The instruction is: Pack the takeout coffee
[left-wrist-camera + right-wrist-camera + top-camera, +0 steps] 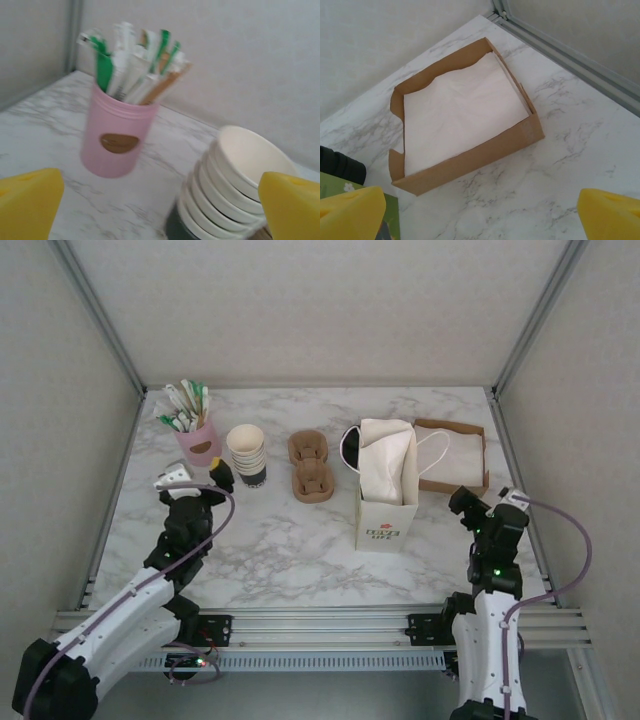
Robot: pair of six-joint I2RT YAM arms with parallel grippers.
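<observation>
Table: white marble-patterned table point(290, 545), walled at left, right and rear; the near strip between the two arms lies bare.
Row of things: spans the far half, from near the left edge to near the right edge.
Pink cylindrical pot point(117, 142): upright, holding white, green and brown sachets and sticks.
Stack of lidless cream paper cups point(246, 453): just right of the pot.
Brown moulded-pulp cup carriers point(310, 466): mid-table.
White paper bag point(388, 502): upright, mouth open, white crumpled paper inside.
Brown cardboard tray point(470, 161): white napkins lying flat inside.
Takeout coffee: place cannot be told; a black round object point(350, 448) sits half hidden behind the bag.
Left jaws: released, wide, facing pot and cups.
Right jaws: released, wide, facing the tray.
</observation>
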